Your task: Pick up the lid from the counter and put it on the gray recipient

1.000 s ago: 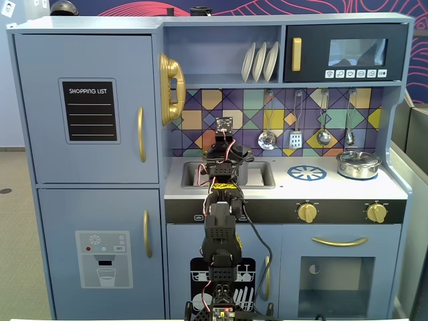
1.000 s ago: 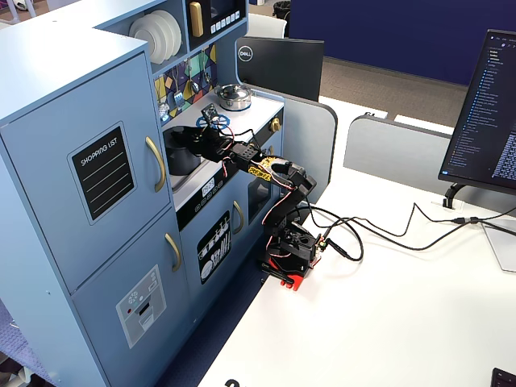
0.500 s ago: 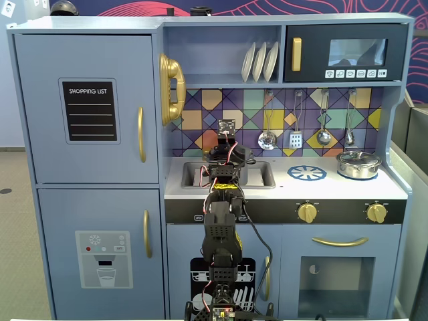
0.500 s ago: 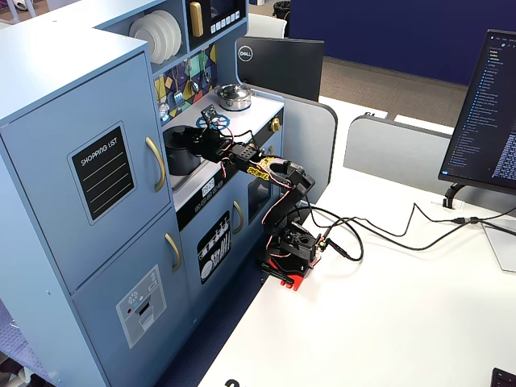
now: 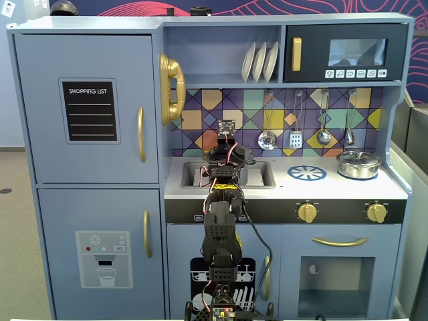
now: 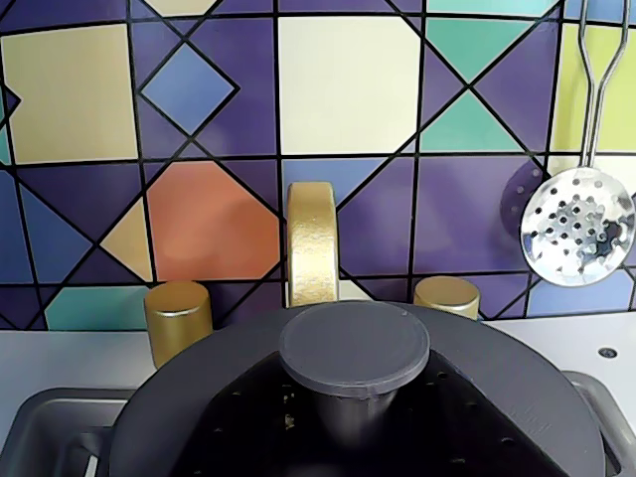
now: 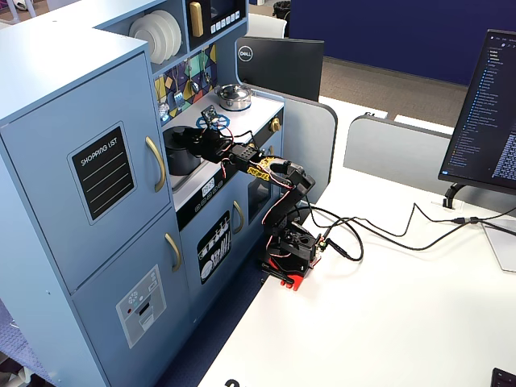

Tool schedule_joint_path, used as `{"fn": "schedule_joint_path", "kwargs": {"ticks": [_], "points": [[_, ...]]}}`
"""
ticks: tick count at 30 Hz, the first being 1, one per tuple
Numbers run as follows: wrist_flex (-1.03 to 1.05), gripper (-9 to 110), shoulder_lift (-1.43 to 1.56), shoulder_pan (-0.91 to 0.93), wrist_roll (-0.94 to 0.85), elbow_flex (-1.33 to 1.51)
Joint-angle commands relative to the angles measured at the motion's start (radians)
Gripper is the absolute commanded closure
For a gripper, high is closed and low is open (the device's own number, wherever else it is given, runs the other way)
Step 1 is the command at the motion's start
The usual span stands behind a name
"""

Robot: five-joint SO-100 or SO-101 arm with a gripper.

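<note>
Wrist view: lid (image 6: pixel 354 350) (dark-gray) fills the foreground.

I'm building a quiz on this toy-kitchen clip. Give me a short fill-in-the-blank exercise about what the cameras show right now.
1. In the wrist view, the lid fills the lower frame, in front of the ____ faucet.
2. In the wrist view, a silver slotted ____ hangs on the tiled wall at the right.
3. In a fixed view, the shiny silver pot sits to the ____ of the blue burner ring.
4. The arm reaches over the ____.

Missing words: gold; spoon; right; sink
</note>
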Motion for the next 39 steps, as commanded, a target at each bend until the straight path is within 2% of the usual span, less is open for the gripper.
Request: {"fn": "schedule_joint_path", "kwargs": {"ticks": [1,12,17,22,27,30,35,37,39], "points": [[-0.032,102,0.011,-0.020,0.008,-0.011],[-0.037,101,0.000,-0.032,-0.012,-0.015],[0.057,78,0.046,0.028,-0.043,0.005],[0.156,72,0.173,0.060,-0.025,0.061],[0.391,72,0.390,0.064,0.008,0.063],[0.673,76,0.581,0.026,0.048,0.038],[1.216,96,0.822,-0.044,0.026,-0.008],[1.307,102,0.857,-0.051,0.040,0.041],[1.324,102,0.893,-0.049,0.095,0.138]]}}
